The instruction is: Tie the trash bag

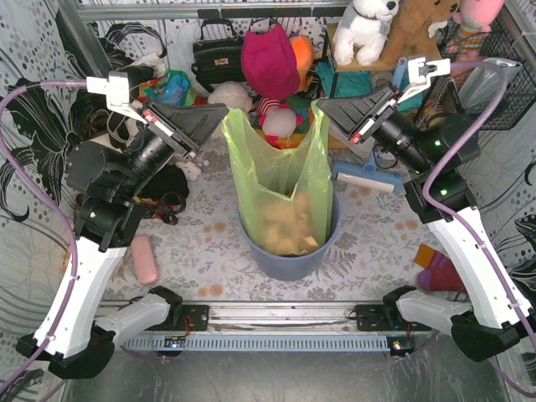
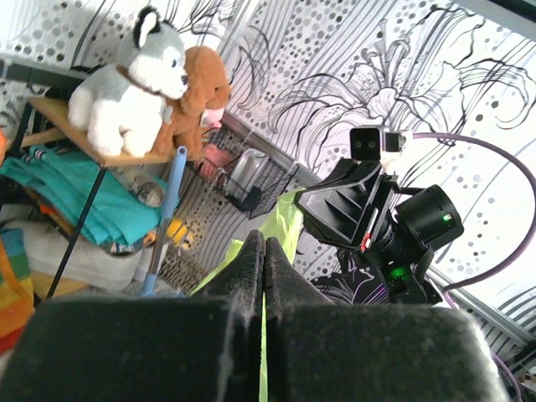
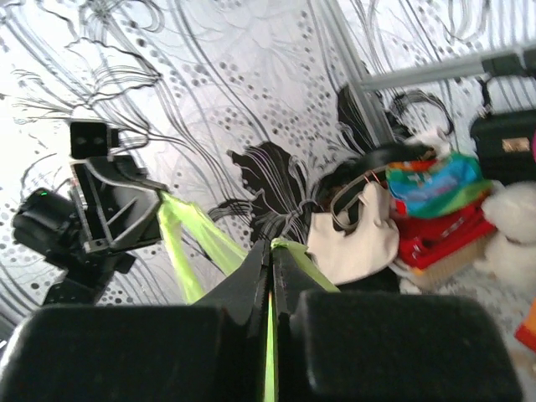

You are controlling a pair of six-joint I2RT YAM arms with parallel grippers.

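Note:
The light-green translucent trash bag (image 1: 280,180) stands in a round blue-grey bin (image 1: 289,260), with crumpled tan paper showing through low down. Its top is pulled up and spread wide. My left gripper (image 1: 223,111) is shut on the bag's left top corner. My right gripper (image 1: 319,105) is shut on the right top corner. In the left wrist view the green plastic (image 2: 285,219) runs from between my shut jaws toward the right gripper (image 2: 311,201). In the right wrist view green plastic (image 3: 205,239) stretches from my jaws to the left gripper (image 3: 155,201).
Soft toys, a black handbag (image 1: 216,54) and a magenta plush (image 1: 270,63) crowd the back. A shelf with plush dogs (image 1: 368,25) stands back right. A pink object (image 1: 145,260) lies near left. A wire basket (image 1: 494,75) sits far right.

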